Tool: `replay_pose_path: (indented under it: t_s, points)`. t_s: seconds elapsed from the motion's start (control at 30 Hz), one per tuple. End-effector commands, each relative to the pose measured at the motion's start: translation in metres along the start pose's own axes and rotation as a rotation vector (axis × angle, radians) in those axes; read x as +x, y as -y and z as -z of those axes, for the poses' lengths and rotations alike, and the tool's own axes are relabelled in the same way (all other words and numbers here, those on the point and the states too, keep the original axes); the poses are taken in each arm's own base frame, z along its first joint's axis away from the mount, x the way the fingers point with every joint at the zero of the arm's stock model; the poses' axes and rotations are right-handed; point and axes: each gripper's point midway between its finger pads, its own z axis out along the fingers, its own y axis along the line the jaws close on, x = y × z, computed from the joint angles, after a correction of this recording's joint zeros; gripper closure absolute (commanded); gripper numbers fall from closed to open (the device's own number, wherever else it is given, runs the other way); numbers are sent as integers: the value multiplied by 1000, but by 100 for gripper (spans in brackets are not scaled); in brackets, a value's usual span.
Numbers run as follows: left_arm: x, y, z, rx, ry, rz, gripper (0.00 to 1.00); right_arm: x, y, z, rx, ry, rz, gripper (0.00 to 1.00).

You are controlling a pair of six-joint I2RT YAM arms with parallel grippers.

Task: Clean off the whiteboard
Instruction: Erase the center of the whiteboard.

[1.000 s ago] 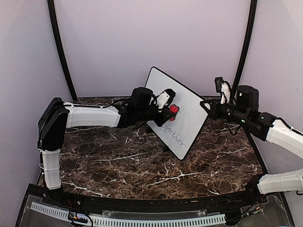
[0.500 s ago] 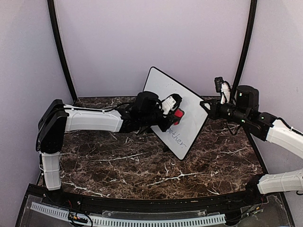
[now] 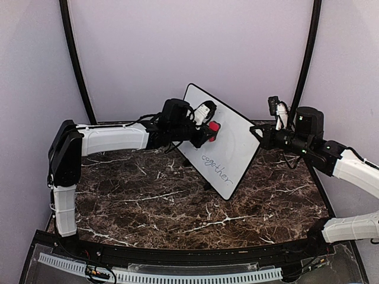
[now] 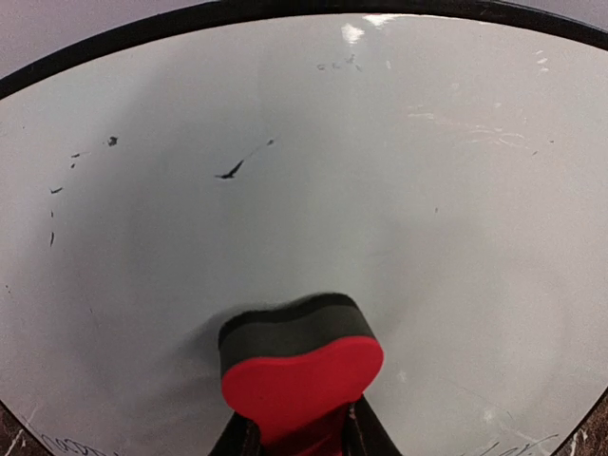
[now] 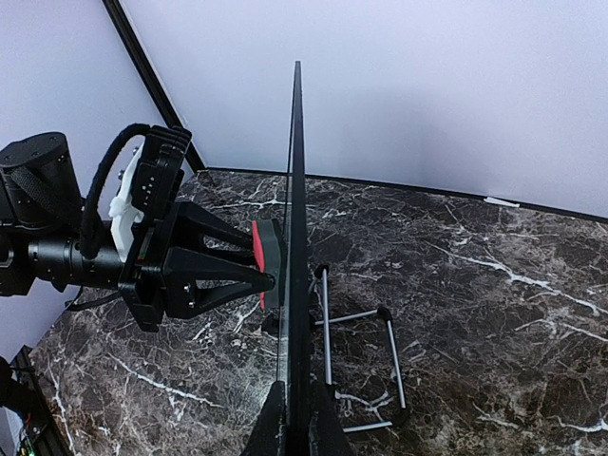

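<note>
Mid-wipe here, by the look of it. The whiteboard [image 3: 228, 142] is stood on edge about halfway back on the bench, right of the middle, and backed by a wire stand [image 5: 359, 347]. Its right edge is clamped by the right gripper [image 5: 294, 426]. A red eraser [image 4: 302, 366] is clenched in the left gripper [image 4: 301, 442] and pressed flat against the board's upper part. That area looks mostly cleaned, just specks. The handwritten word [image 3: 216, 167] lower down hasn't been wiped, so the eraser probably needs to be dragged down over it, with the board kept braced.
</note>
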Motion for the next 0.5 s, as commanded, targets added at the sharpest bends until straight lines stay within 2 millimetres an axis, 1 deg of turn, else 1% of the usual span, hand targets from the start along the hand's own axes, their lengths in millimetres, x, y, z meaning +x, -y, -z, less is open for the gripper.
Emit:
replay_pose_path:
  t_s: [0.0,0.1,0.13,0.17,0.2,0.23,0.27,0.3,0.33,0.47]
  points:
    - [2,-3,-11,-6,3,32,85,51,-42,0,-230,-177,126,100]
    - [0,26,-13,60,9,3,85,50,-42,-1,-229,-177,128,100]
    - [0,44,-13,85,11,-28,85,51,-41,-1,-229,-178,127,100]
    - [2,53,-14,99,12,-44,85,50,-42,-2,-230,-177,127,100]
    - [0,72,-14,130,22,-70,85,51,-42,-2,-230,-177,127,100]
    - [2,81,-14,143,20,-84,85,51,-42,-2,-230,-179,126,100]
    - [1,97,-14,158,25,-113,85,52,-41,-3,-228,-181,125,100]
    - [1,103,-14,162,26,-125,85,52,-41,-3,-229,-181,125,100]
    - [1,115,-14,170,29,-141,85,53,-41,-3,-231,-183,124,100]
    - [-3,142,-11,206,44,-149,85,52,-41,-1,-229,-180,126,100]
